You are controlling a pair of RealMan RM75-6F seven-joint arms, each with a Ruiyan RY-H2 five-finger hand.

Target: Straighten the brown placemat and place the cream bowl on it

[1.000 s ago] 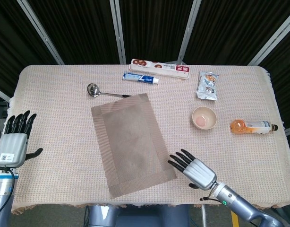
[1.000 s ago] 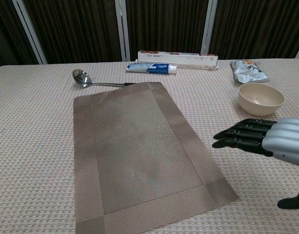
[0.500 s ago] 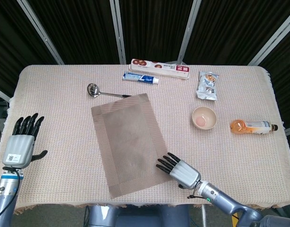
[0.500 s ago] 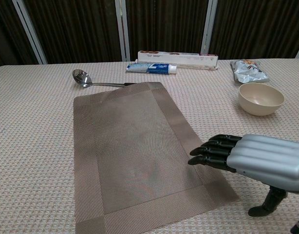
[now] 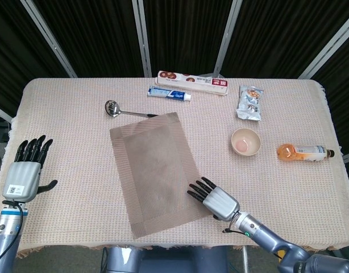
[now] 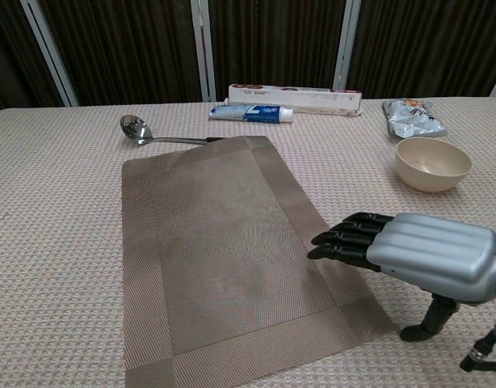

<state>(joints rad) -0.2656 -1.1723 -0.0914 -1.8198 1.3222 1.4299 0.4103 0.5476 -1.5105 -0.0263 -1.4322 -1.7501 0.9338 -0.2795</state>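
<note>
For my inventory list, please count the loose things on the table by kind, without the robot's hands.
Tableware: 3 (brown woven placemat, cream round bowl, metal ladle)
Boxed or tubed goods: 2 (long red-and-white box, blue-and-white tube)
Snack packets: 1 (silver foil packet)
Bottles: 1 (orange plastic bottle lying down)
Total: 7

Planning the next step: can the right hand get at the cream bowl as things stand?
Probably yes. The right hand holds nothing, and only bare tablecloth lies between it and the cream bowl, which stands alone, beside the brown placemat.
</note>
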